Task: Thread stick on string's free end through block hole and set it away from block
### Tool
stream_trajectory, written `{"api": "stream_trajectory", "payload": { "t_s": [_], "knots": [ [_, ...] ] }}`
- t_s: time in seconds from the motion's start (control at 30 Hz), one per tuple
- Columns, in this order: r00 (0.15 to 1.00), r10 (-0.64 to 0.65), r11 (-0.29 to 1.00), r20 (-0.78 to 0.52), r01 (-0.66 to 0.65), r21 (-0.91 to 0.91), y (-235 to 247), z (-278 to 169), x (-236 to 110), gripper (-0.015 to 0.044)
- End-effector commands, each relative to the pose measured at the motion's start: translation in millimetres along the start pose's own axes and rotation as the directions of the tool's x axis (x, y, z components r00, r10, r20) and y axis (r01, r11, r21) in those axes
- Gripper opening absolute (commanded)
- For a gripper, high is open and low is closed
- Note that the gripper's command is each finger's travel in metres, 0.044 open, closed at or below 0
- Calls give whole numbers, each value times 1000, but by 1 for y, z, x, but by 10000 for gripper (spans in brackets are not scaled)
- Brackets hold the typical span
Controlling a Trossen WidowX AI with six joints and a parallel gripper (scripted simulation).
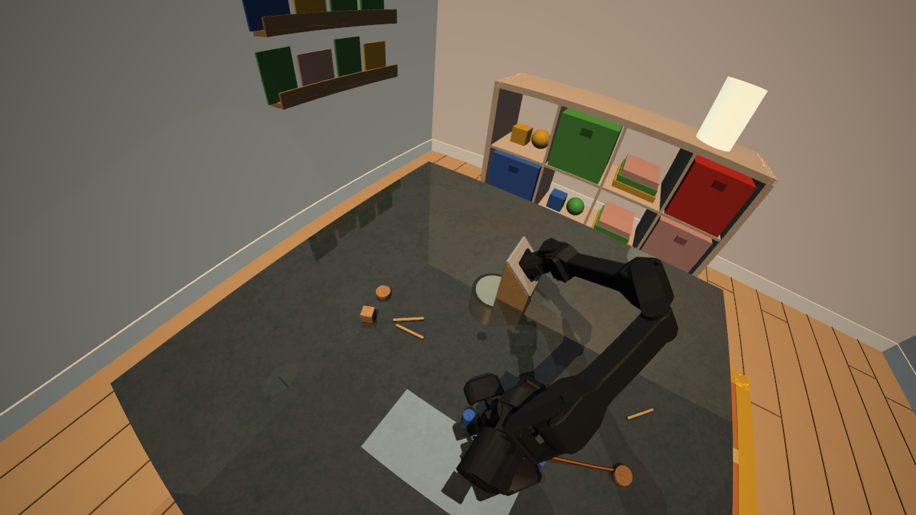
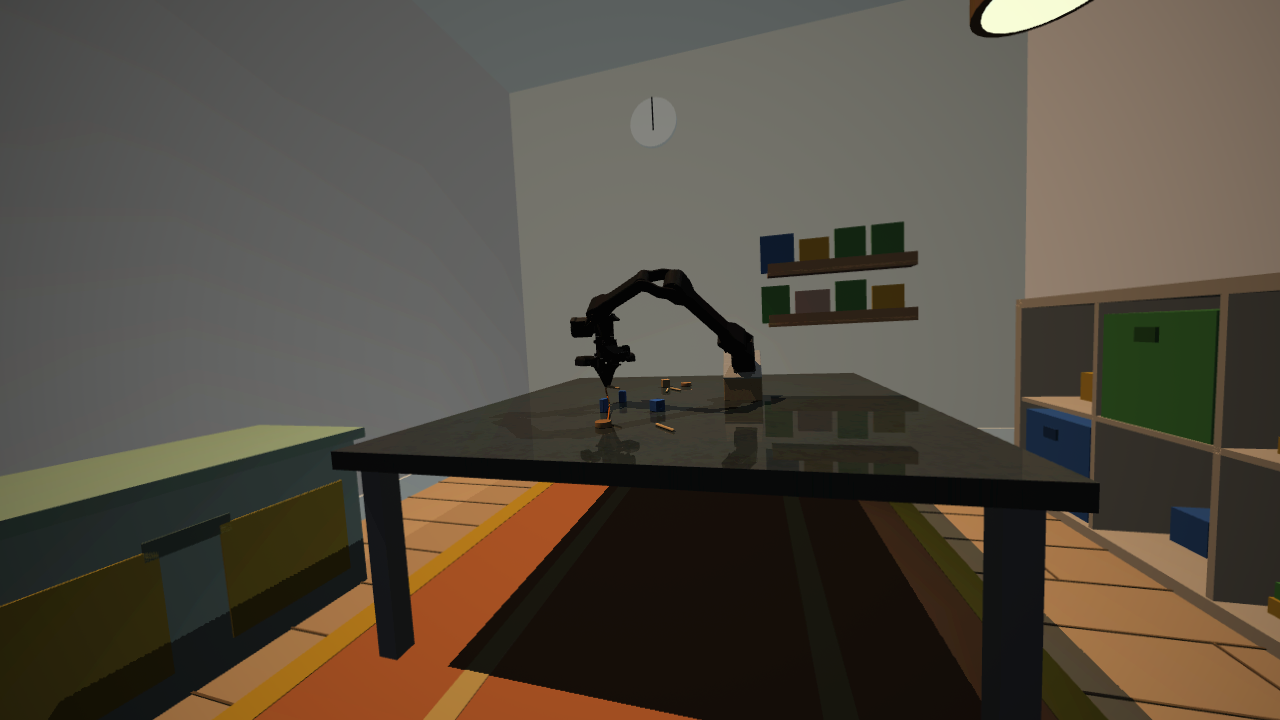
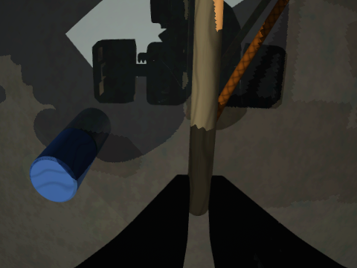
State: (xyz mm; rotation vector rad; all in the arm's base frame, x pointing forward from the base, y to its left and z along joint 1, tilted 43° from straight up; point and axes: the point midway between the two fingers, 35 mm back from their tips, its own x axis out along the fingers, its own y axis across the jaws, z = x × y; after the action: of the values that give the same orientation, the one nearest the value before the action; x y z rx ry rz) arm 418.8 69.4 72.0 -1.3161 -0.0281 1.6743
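My gripper (image 3: 198,187) (image 2: 607,383) (image 1: 494,459) points straight down over the near part of the table and is shut on the thin wooden stick (image 3: 205,55). The stick sticks out past the fingertips toward the table. An orange string (image 3: 258,40) (image 1: 576,463) runs from the stick to the round wooden button (image 1: 622,475) (image 2: 605,422), which lies on the table just beside the gripper. The wooden block (image 1: 512,287) (image 2: 744,386) stands near the gripper; I cannot see its hole.
Two loose sticks (image 1: 408,318) (image 1: 409,330), a small cube (image 1: 367,312) and a loose round disc (image 1: 383,292) lie left of the block. Another loose stick (image 1: 640,413) lies right of the arm.
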Motion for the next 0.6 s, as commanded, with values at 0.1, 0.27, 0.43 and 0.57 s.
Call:
{"api": "stream_trajectory", "payload": {
  "t_s": [0.1, 0.27, 0.43, 0.57],
  "knots": [
    [1000, -1, 1000, -1, 1, -5, 4, 1, 4, 0],
    [1000, -1, 1000, 0, 1, -5, 8, 3, 9, 0],
    [1000, -1, 1000, 0, 1, -5, 12, 5, 13, 0],
    [1000, -1, 1000, 1, 1, -5, 15, 6, 16, 0]
  ]
}}
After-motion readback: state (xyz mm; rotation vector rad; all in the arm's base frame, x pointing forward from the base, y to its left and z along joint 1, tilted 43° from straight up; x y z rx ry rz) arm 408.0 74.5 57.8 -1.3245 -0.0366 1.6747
